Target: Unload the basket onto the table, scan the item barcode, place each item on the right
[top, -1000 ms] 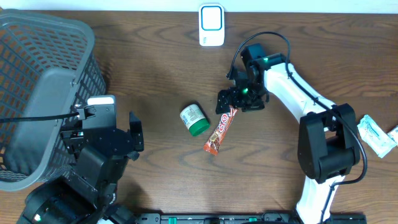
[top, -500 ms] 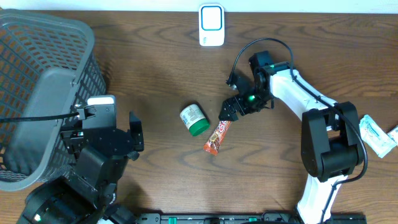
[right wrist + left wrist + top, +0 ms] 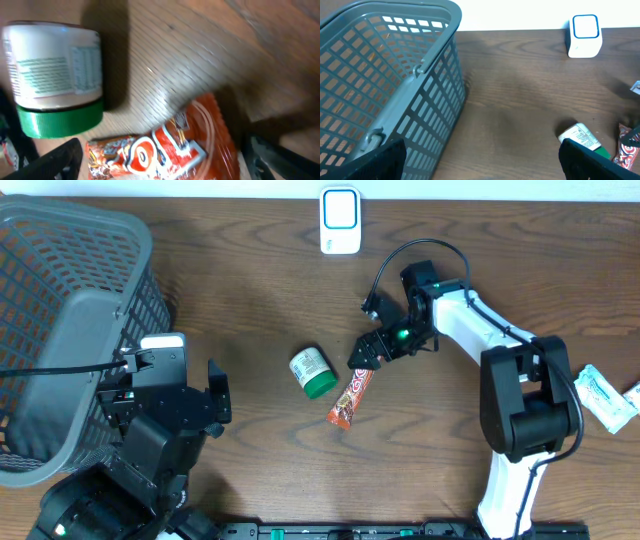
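Seen from overhead, the right gripper (image 3: 365, 356) hangs released over the far end of the orange-red foil-wrapped candy bar (image 3: 349, 399). The bar lies mid-table, just right of a white plastic jar with a green lid (image 3: 313, 372) and well nearer than the white box-shaped scanner (image 3: 340, 220). The left wrist view shows the left gripper (image 3: 481, 147) spread wide, with the grey plastic mesh basket (image 3: 395, 75) on its left. In the right wrist view the fingers (image 3: 55, 160) stand apart on either side of the bar's end.

snack bar (image 3: 350, 398): I see an orange-red wrapper, flat on the counter (image 3: 250, 300), slanted.
scanner (image 3: 340, 220): white, blue-ringed face, far edge.
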Robot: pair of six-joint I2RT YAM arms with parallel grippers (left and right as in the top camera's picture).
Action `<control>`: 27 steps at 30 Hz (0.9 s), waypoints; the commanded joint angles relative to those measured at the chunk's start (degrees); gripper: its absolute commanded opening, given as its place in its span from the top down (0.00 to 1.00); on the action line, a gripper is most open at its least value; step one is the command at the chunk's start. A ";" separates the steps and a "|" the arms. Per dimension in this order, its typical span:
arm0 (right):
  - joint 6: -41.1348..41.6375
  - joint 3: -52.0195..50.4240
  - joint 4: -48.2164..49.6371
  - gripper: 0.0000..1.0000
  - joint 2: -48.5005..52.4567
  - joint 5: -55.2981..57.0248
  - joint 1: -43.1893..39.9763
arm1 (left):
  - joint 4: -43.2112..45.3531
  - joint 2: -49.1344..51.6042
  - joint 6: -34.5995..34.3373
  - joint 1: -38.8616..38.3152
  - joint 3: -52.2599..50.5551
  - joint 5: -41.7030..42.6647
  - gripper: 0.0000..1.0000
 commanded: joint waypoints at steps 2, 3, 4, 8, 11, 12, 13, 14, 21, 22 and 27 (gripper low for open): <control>-1.22 -1.53 -1.09 0.16 6.73 0.74 0.02 | -0.13 -0.20 -0.24 0.20 0.37 -0.70 0.02; -1.70 -1.55 -1.53 0.22 6.73 0.74 0.02 | -0.13 -0.20 -0.24 0.20 0.37 -0.70 0.02; -2.91 -1.53 -2.23 0.31 6.73 0.76 0.02 | -0.13 -0.20 -0.24 0.20 0.37 -0.70 0.02; -4.94 -1.53 -4.57 0.71 6.71 2.73 -0.17 | -0.13 -0.20 -0.24 0.20 0.37 -0.70 0.02; -4.98 -1.33 -5.75 0.99 6.71 3.76 -0.61 | -0.13 -0.20 -0.26 0.20 0.37 -0.70 0.02; -4.83 -1.05 -6.25 0.99 6.71 3.76 -1.01 | -0.13 -0.20 -0.24 0.20 0.37 -0.70 0.02; -4.76 -0.79 -6.73 0.99 6.71 3.76 -1.36 | -0.13 -0.20 -0.24 0.20 0.37 -0.70 0.02; -4.79 -0.42 -7.45 0.99 6.69 3.74 -1.73 | -0.13 -0.20 -0.24 0.20 0.37 -0.70 0.02; -4.79 8.70 -20.06 0.99 6.60 2.56 -5.09 | -0.13 -0.20 -0.24 0.20 0.37 -0.70 0.02; -4.79 10.47 -21.79 0.98 6.60 1.40 -5.51 | -0.13 -0.20 -0.26 0.20 0.37 -0.70 0.02; -4.76 17.27 -30.03 0.99 6.60 -0.96 -7.28 | -0.13 -0.20 -0.24 0.20 0.37 -0.70 0.02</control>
